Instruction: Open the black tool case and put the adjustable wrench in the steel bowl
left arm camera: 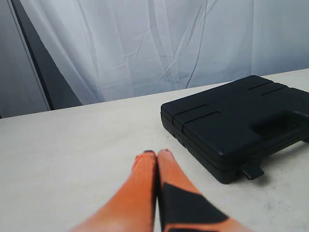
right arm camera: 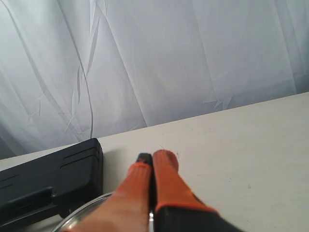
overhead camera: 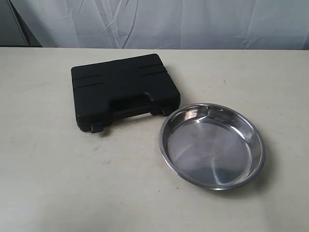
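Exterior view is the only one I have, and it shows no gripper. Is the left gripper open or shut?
Observer: Shut. In the left wrist view, the left gripper is pressed together and holds nothing.
Operator: And the right one?
Observer: The right gripper is shut and empty too. The rim of the bowl shows beside it.
Operator: Does the left one touch the case?
Observer: No, the case lies apart from its tips, untouched.
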